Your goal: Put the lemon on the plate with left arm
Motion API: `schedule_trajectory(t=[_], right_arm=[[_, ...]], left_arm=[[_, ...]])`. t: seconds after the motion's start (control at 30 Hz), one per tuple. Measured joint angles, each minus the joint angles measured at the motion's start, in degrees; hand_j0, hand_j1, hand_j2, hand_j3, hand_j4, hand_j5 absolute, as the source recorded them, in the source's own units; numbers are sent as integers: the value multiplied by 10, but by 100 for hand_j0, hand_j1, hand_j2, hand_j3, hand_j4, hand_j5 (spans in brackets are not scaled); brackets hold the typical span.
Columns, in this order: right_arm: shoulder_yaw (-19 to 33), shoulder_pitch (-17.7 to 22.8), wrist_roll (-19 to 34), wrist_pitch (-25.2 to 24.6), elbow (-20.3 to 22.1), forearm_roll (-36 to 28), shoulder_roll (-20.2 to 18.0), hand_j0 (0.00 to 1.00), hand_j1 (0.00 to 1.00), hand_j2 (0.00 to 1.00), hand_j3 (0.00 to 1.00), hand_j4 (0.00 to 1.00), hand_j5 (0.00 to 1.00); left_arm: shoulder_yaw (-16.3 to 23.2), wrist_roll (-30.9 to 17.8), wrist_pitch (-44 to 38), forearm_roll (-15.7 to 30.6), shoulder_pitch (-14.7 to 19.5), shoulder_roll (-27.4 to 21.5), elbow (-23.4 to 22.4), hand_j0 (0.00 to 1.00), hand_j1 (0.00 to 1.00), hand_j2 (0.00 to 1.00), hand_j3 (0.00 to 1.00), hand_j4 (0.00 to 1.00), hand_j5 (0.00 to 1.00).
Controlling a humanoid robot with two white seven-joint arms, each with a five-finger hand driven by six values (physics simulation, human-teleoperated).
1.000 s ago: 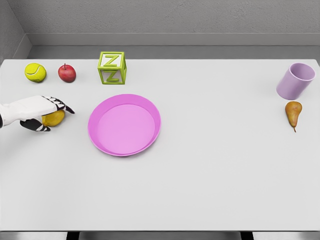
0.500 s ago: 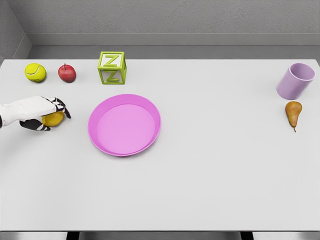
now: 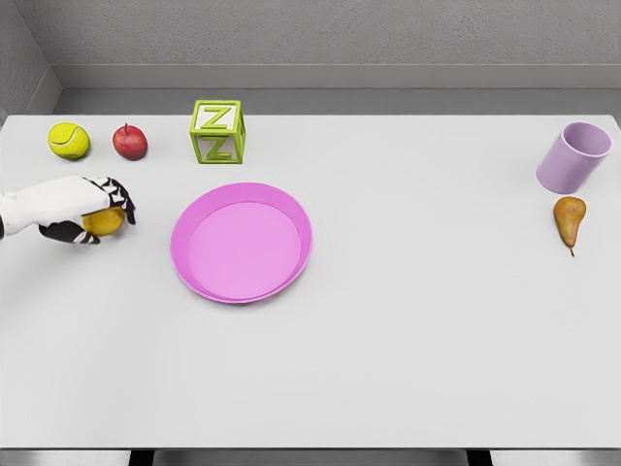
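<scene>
The wide pale grey desk [image 3: 388, 369] carries everything, and the round shallow pink plastic plate [image 3: 242, 243] serves as the landmark here. The plate sits flat with nothing in it.

To the left of the plate, well apart from its rim, the left robot hand [image 3: 85, 216], white with black fingertips, comes in from the left edge. Its fingers [image 3: 118, 199] are curled over the top of the small yellow lemon [image 3: 103, 222] and its thumb lies under the near side, so the robot hand is closed around the fruit. Whether the lemon is touching the desk or just above it cannot be told.

Far to the right of the plate lies a brown-yellow pear [image 3: 570, 220], and just behind the pear stands a lilac plastic cup [image 3: 573, 157], upright.

Behind the plate stands a green toy cube with green Z letters [image 3: 217, 132] on white faces. Behind and left of the plate sit a red apple [image 3: 130, 142] and, further left, a yellow-green tennis ball [image 3: 69, 141].
</scene>
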State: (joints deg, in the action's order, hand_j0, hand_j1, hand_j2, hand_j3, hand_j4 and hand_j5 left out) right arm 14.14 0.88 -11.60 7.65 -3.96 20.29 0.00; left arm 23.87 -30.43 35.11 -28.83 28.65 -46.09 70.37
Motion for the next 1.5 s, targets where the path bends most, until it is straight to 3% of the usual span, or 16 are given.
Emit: schedule_trajectory(t=[0.4, 0.97, 1.5], right_arm=[[0, 0, 0, 0, 0, 0, 0, 100, 100, 100, 100, 100, 100], [0, 0, 0, 0, 0, 0, 0, 100, 100, 100, 100, 100, 100], [0, 0, 0, 0, 0, 0, 0, 100, 100, 100, 100, 100, 100]], left_arm=[[-2, 1, 0, 2, 5, 2, 28, 59, 59, 59, 59, 59, 59], [1, -2, 0, 6, -3, 6, 156, 59, 59, 59, 59, 59, 59], [47, -4, 1, 3, 1, 41, 221, 61, 61, 61, 61, 61, 61]])
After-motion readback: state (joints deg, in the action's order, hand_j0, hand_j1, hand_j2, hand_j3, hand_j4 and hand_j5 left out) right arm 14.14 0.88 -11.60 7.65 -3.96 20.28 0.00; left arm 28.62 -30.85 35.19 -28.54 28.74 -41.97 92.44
